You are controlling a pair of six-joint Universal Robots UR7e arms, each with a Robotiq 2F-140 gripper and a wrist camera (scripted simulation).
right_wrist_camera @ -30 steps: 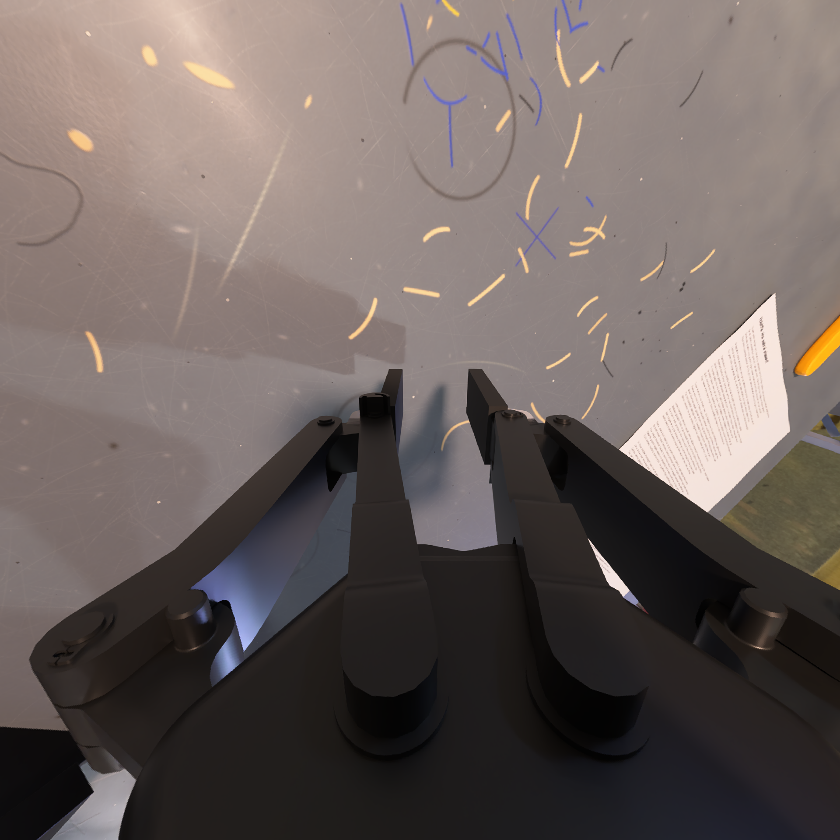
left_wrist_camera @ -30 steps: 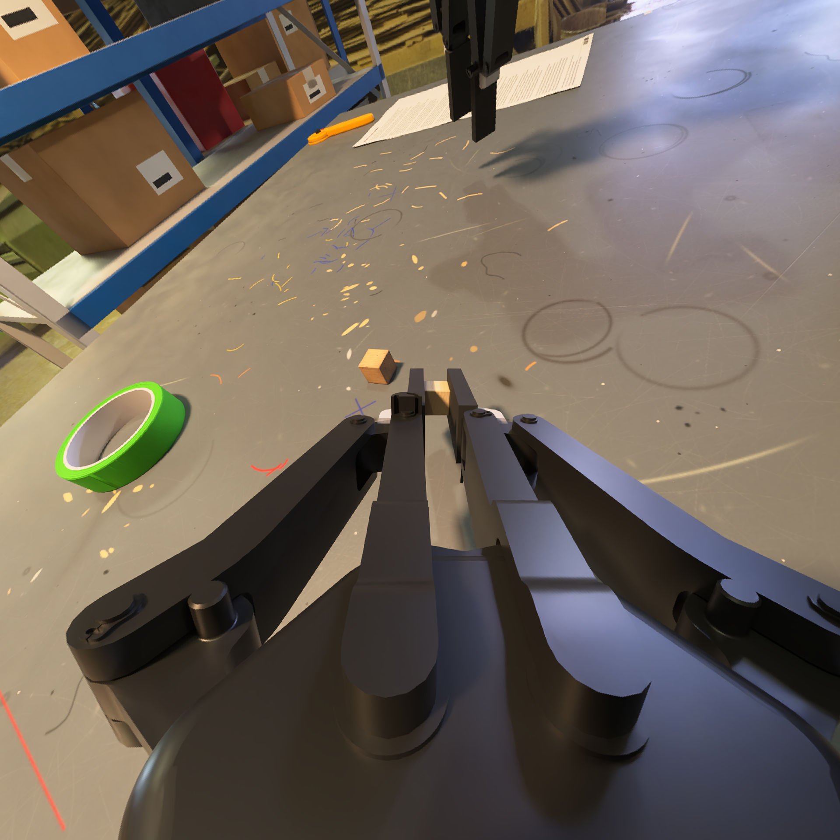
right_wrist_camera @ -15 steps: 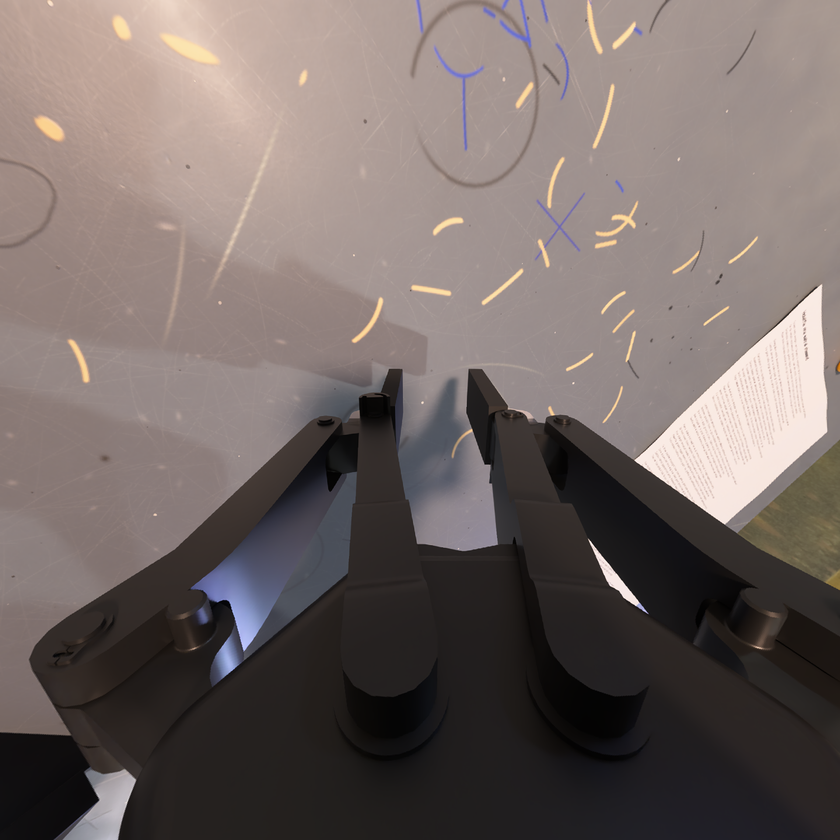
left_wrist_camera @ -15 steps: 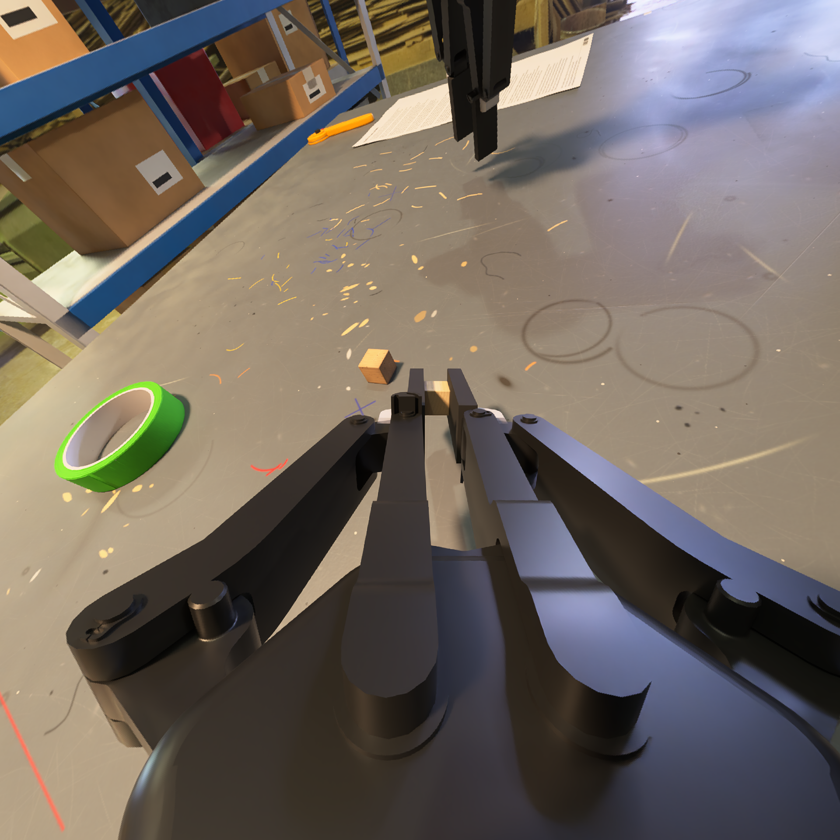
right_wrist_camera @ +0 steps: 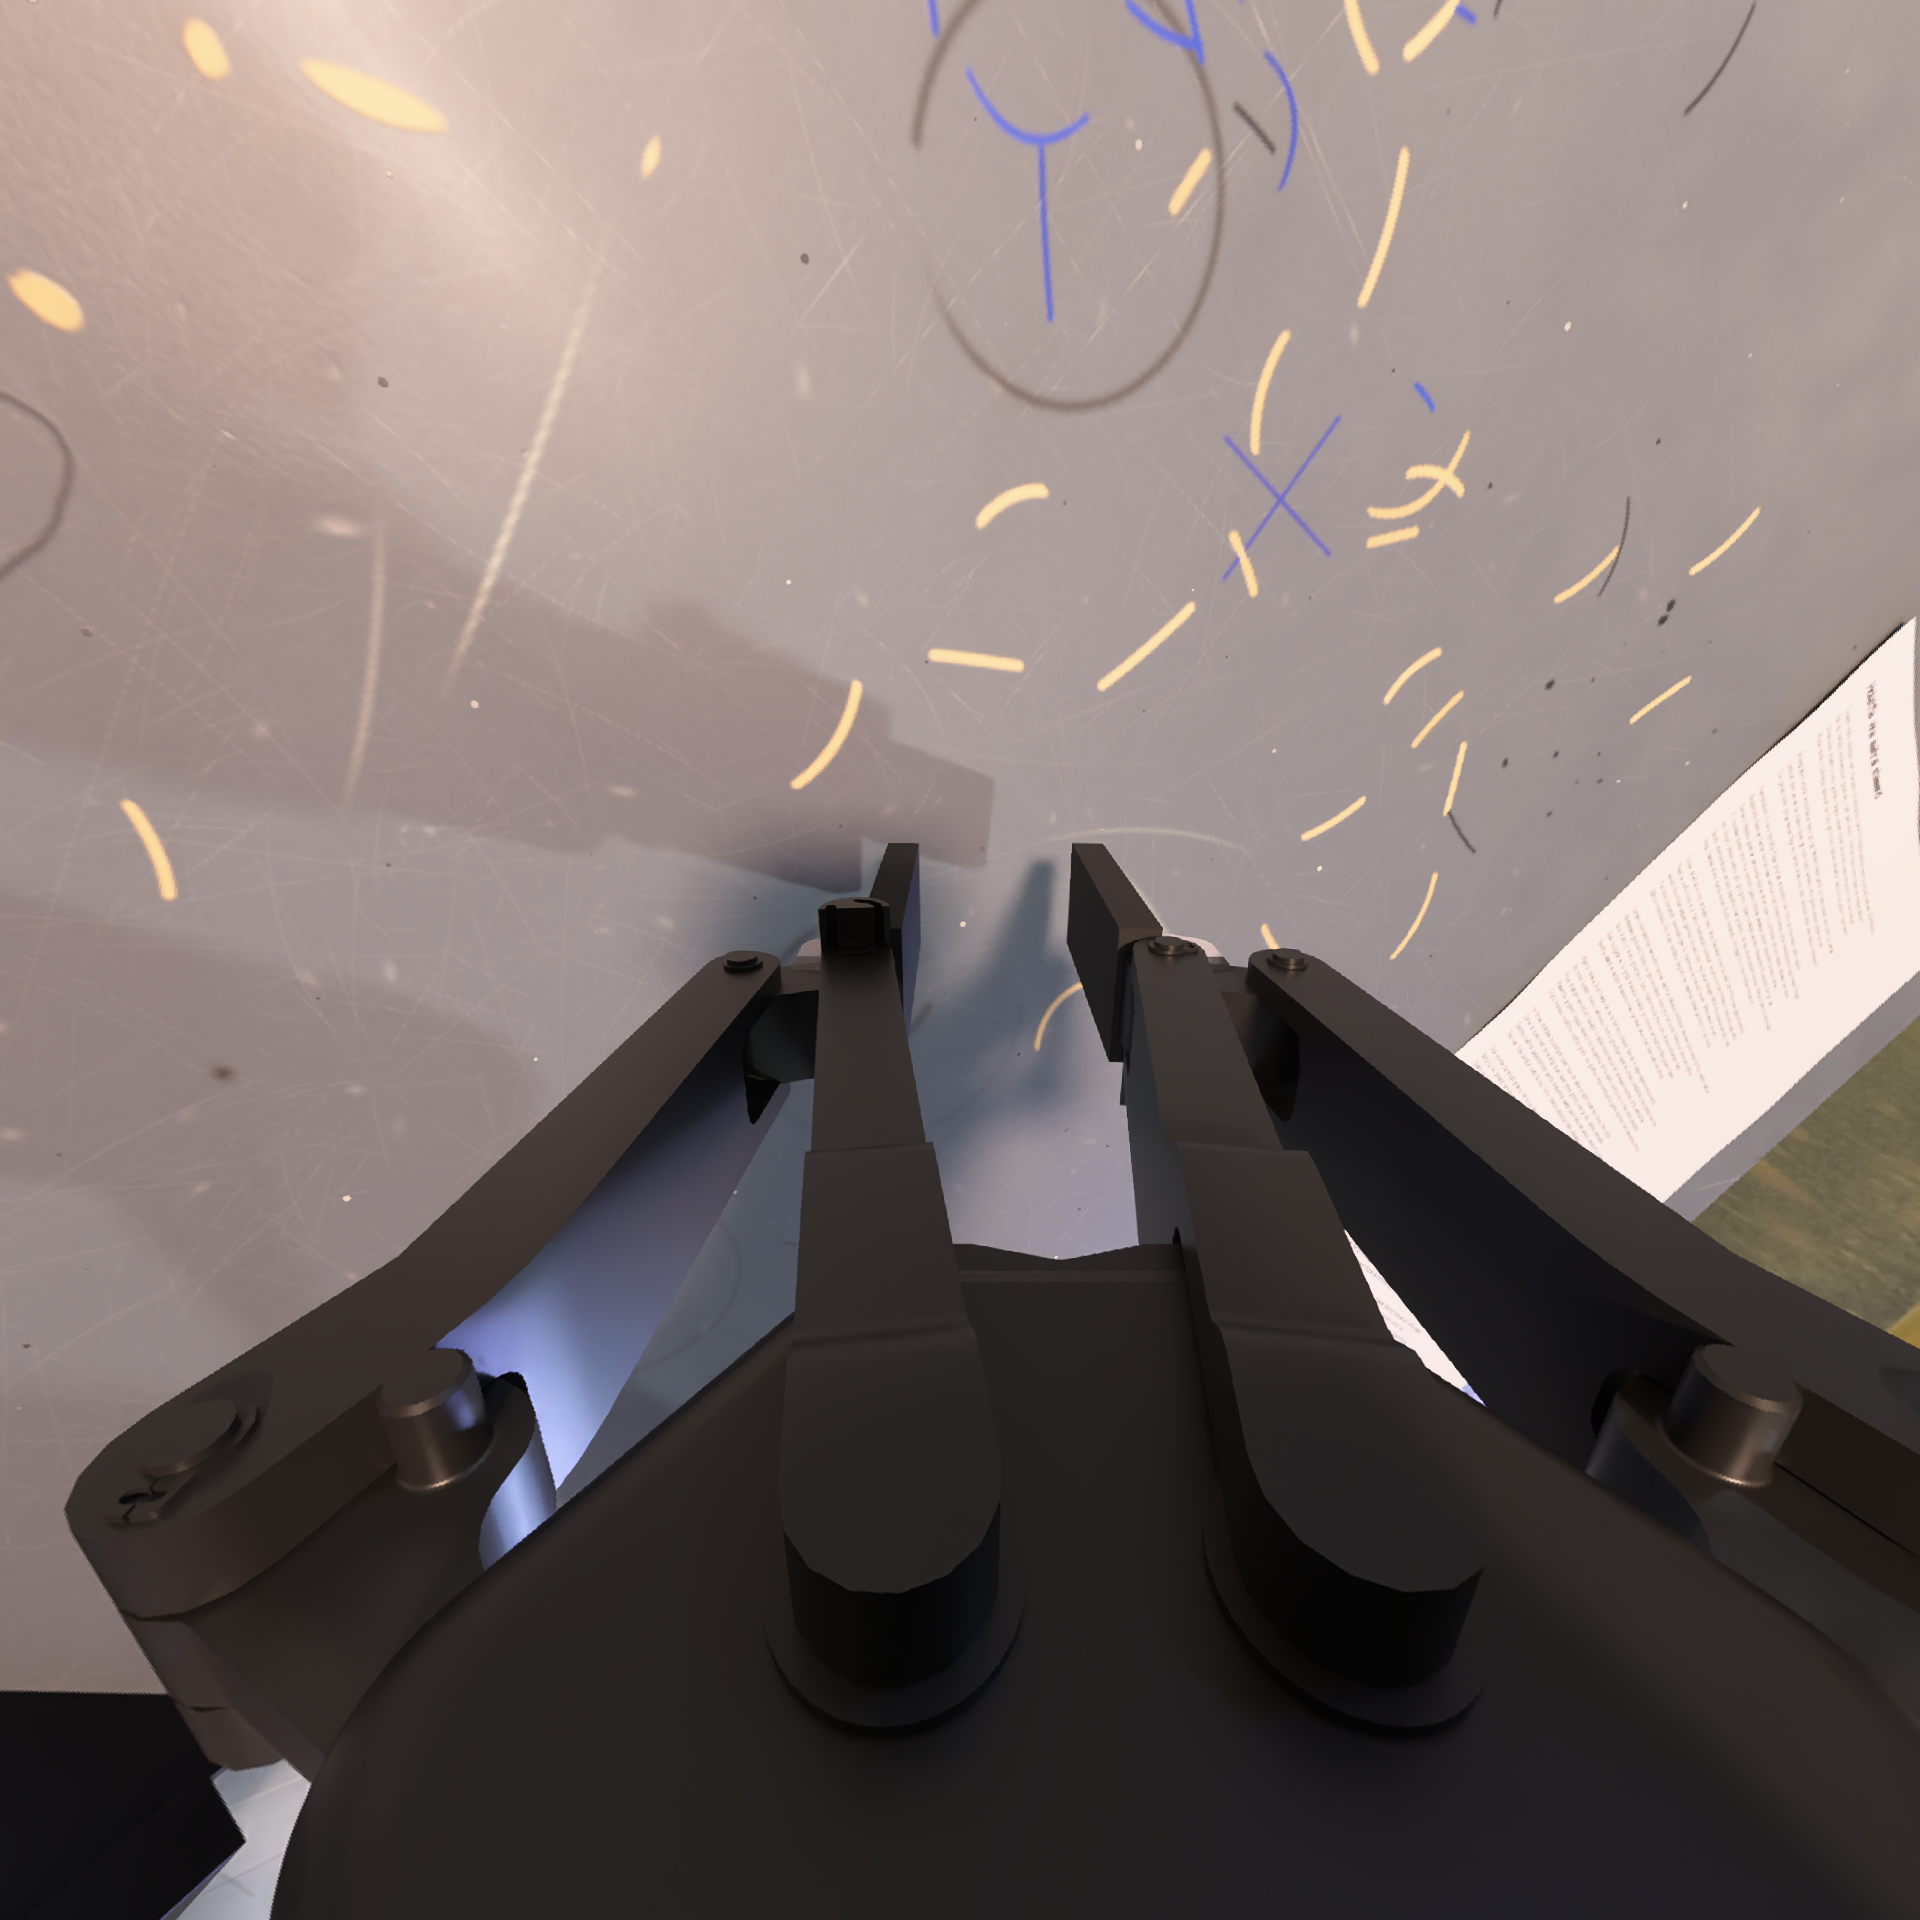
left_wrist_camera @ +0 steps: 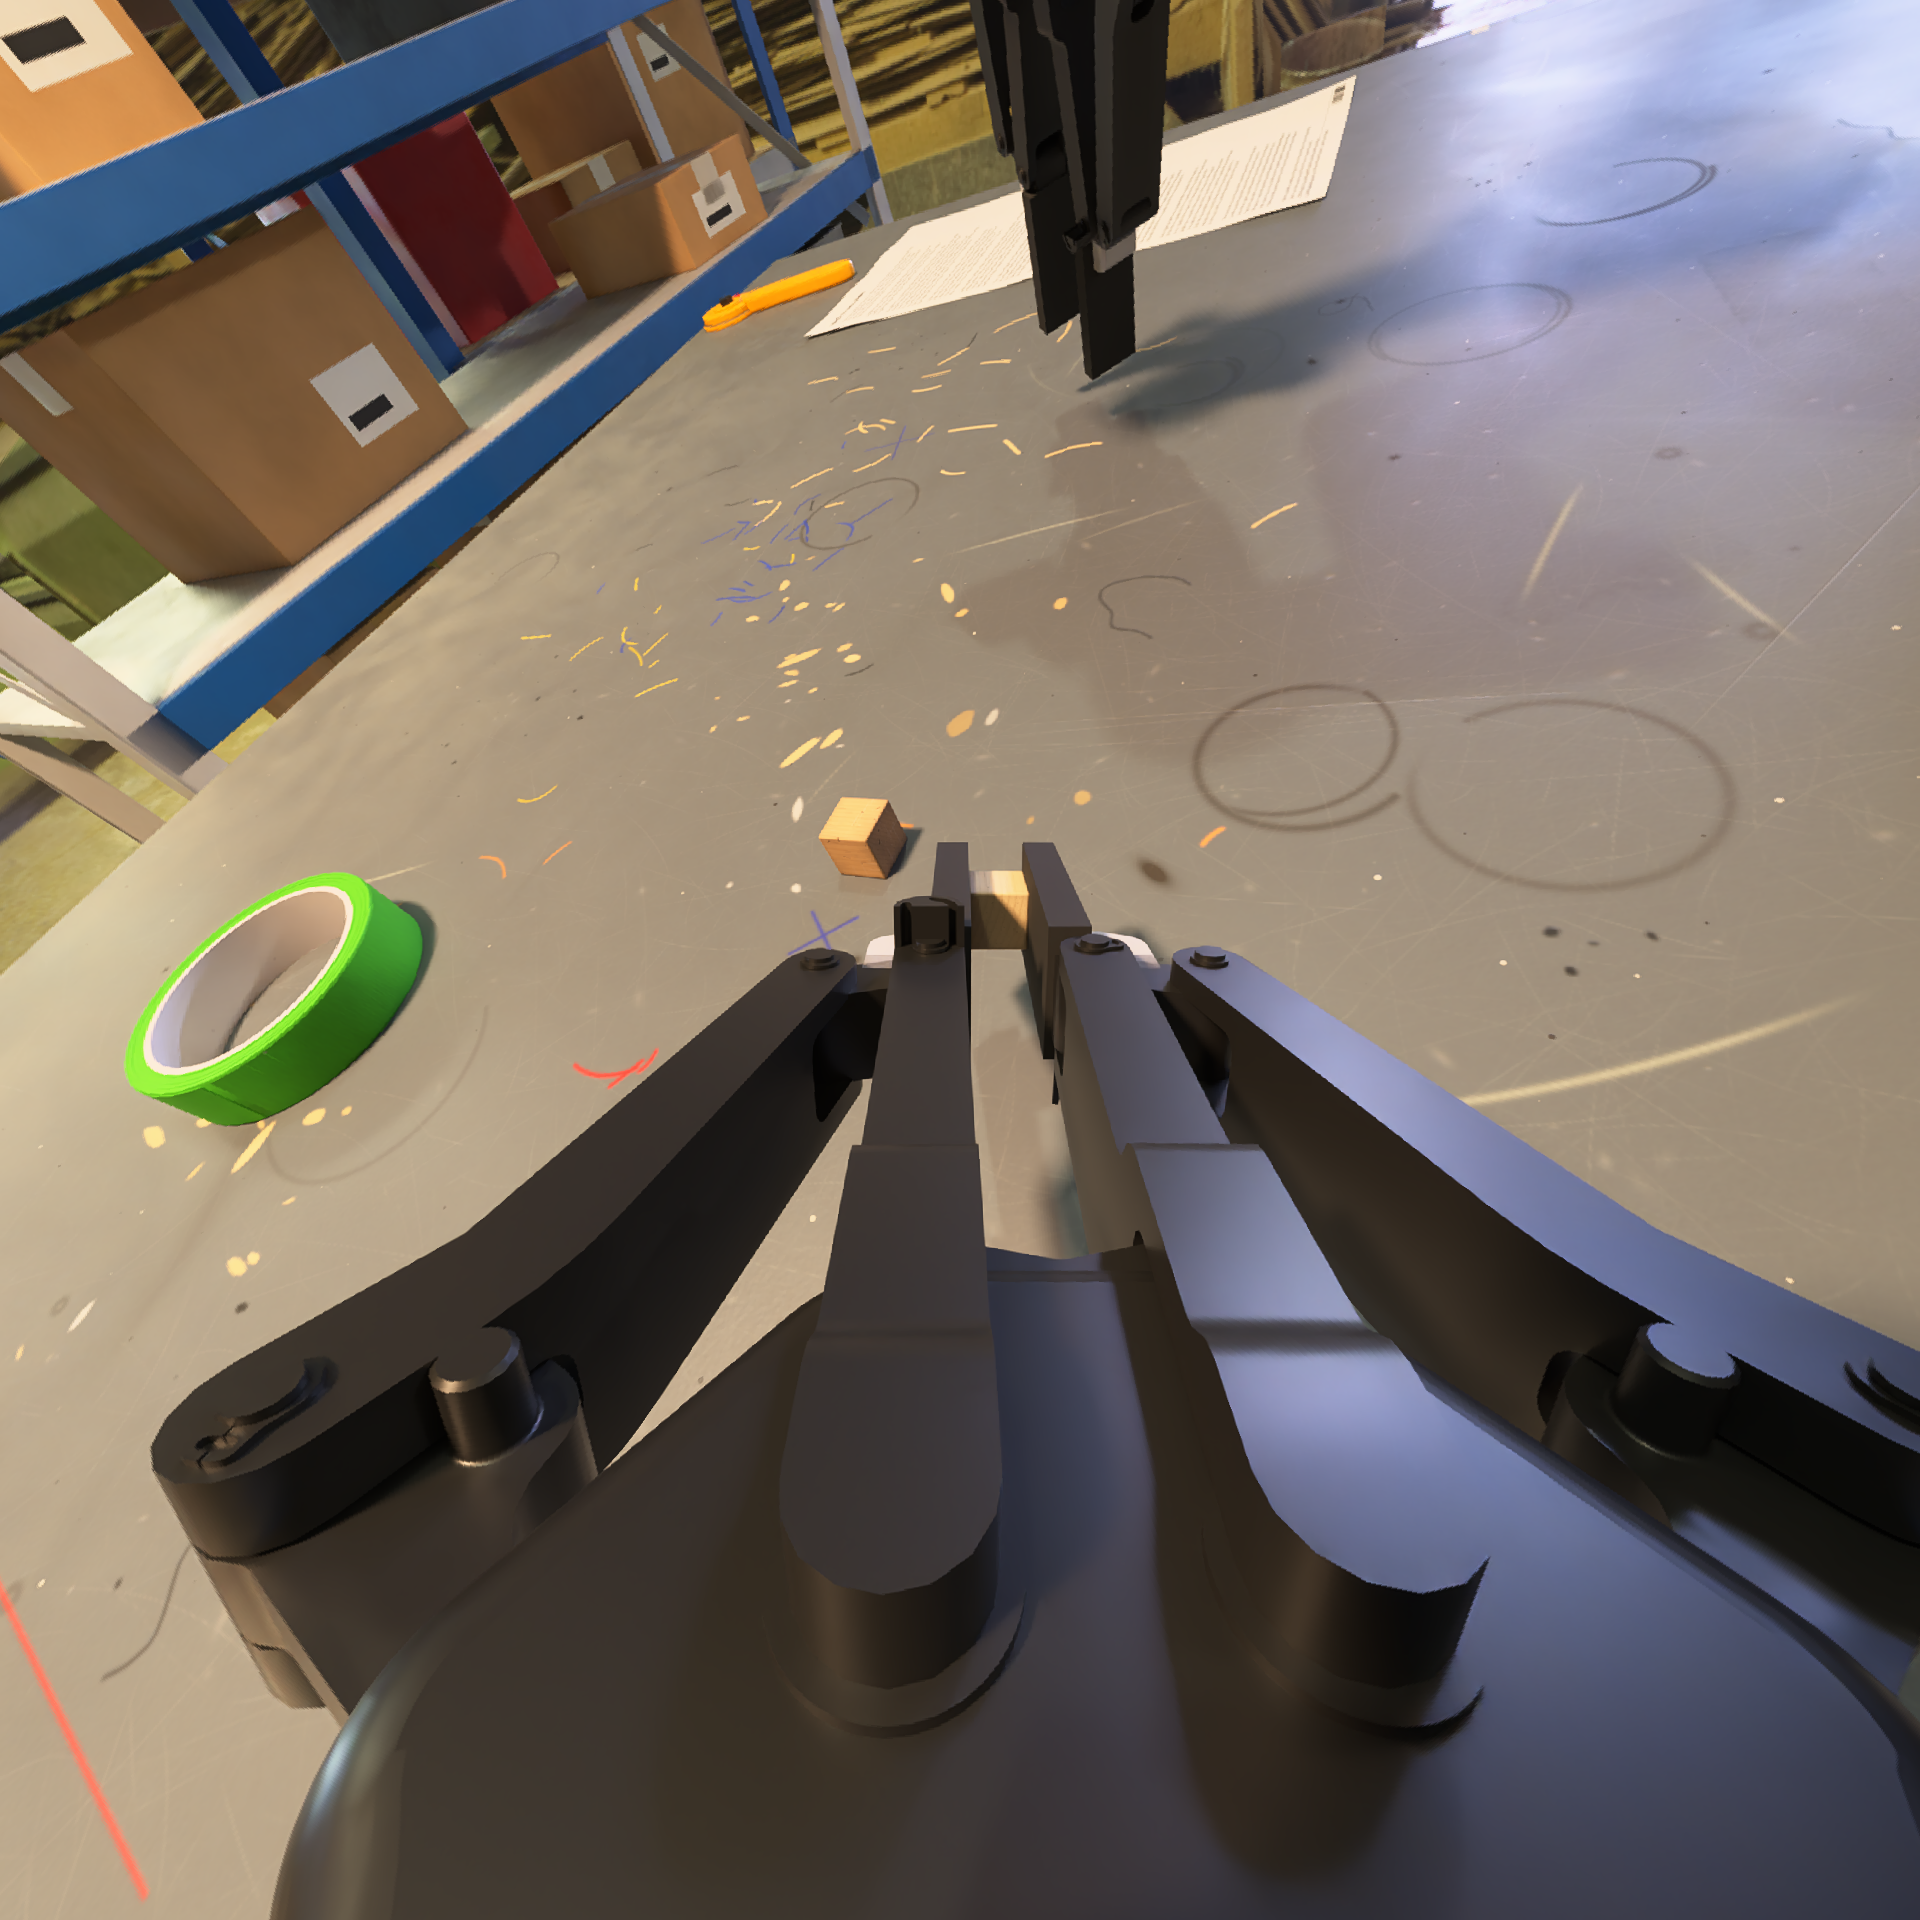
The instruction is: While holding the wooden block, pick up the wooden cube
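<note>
My left gripper [left_wrist_camera: 997, 862] is shut on a pale wooden block [left_wrist_camera: 1000, 910] and holds it just above the grey table [left_wrist_camera: 1455, 1039]. A small wooden cube [left_wrist_camera: 860, 836] lies on the table just left of and beyond the left fingertips, apart from them. My right gripper [right_wrist_camera: 995, 862] is open and empty, its fingers a small gap apart, pointing down at bare table. It also shows in the left wrist view [left_wrist_camera: 1091, 332], hanging low over the far part of the table, well beyond the cube. The cube is not in the right wrist view.
A green tape roll [left_wrist_camera: 275, 1003] lies on the table at the left. A printed sheet [left_wrist_camera: 1226, 177] [right_wrist_camera: 1714, 935] and an orange cutter [left_wrist_camera: 779, 296] lie near the far edge. A blue shelf with cardboard boxes [left_wrist_camera: 239, 395] stands beyond the left edge.
My right gripper has come down closer to the table and shifted slightly away from the paper. The left gripper, its block and the cube have not moved.
</note>
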